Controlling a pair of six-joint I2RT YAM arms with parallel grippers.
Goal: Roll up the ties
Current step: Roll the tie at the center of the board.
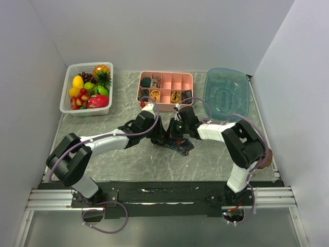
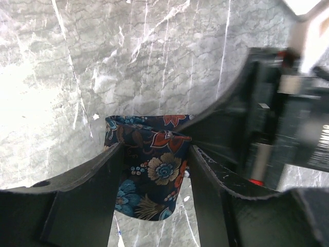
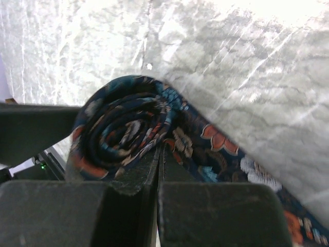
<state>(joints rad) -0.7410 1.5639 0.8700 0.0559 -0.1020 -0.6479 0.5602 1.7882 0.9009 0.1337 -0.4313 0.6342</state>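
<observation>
Closest to the lens on my right wrist, my right gripper (image 3: 160, 154) has its black fingers (image 3: 216, 211) pressed flat together, no gap along the seam. Their tips sit against the tie (image 3: 123, 128), at the spot where the coiled part gives way to the loose strip trailing off to the right. I cannot tell whether any cloth is caught in that seam. The coil is a tight spiral of dark navy fabric with red, blue and tan flowers, lying on the grey marbled table (image 3: 247, 67).

On the other side, my left gripper (image 2: 154, 154) faces it, fingers (image 2: 87, 200) apart and straddling the same roll, which fills the space between them; whether they press on it I cannot tell.

From above, both grippers meet mid-table, with a fruit basket (image 1: 67, 105), a pink compartment tray (image 1: 164, 75) and a blue tub (image 1: 245, 100) along the far edge.
</observation>
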